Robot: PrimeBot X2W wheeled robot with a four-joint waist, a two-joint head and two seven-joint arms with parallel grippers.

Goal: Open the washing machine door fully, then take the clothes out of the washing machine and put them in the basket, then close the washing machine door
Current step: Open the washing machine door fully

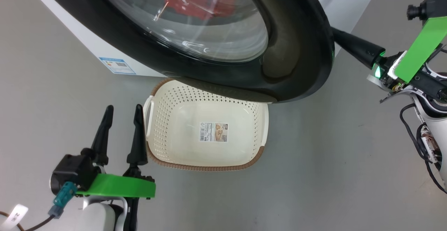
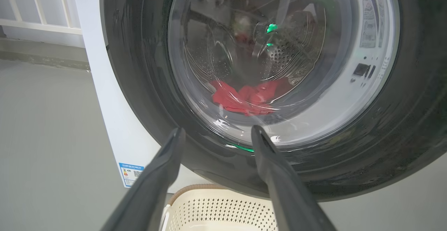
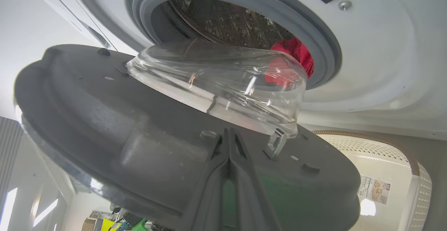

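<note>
The smooth grey floor (image 1: 314,175) carries two things. The cream perforated basket (image 1: 206,168) with its brown woven-look rim stands flat on it, just right of the left gripper (image 1: 124,108), one white handle almost beside the nearer finger; a paper label (image 1: 213,131) shows on its bottom. Ahead of that gripper's spread fingertips the white washing machine (image 2: 120,126) stands on the floor just behind the basket, a blue label sticker (image 1: 117,65) low on its front corner. Bare floor lies below the right gripper (image 1: 337,35)
</note>
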